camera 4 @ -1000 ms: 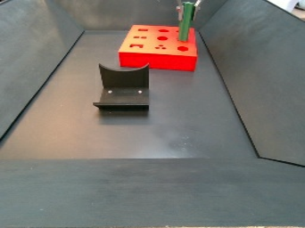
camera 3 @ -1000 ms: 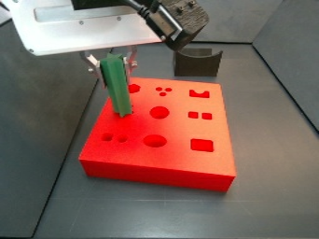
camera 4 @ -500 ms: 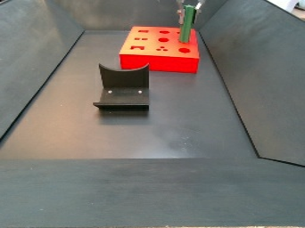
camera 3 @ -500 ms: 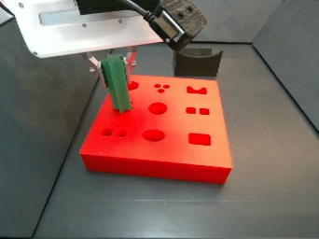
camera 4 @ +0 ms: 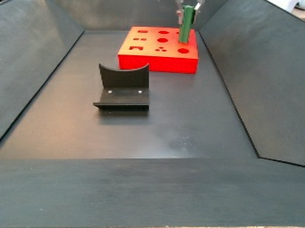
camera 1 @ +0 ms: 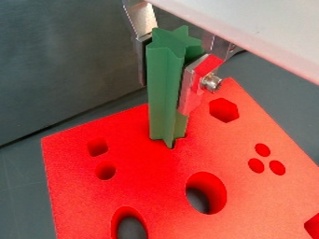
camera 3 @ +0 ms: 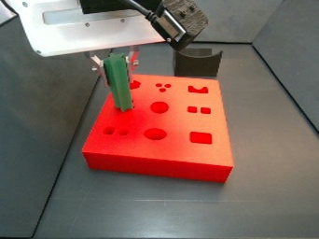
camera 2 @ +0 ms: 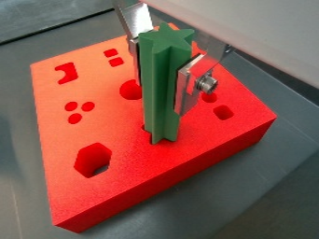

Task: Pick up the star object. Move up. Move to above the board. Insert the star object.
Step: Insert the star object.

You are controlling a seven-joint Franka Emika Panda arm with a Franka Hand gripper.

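Inserting is the step in hand: the end effector is clamped on the star object, held upright w/ its lower tip touching the board at what looks like the star recess, near the middle of the board's left edge in a side view. Judging by how much peg shows, it's barely seated. Keep it vertical, match star points to the recess, press straight down slowly, no side load; release only once bottomed. Holder sits just beyond the board, clear of the path.

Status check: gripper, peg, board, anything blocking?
Gripper shut on peg, over board. Peg upright, tip at board's top face. Holder well clear.
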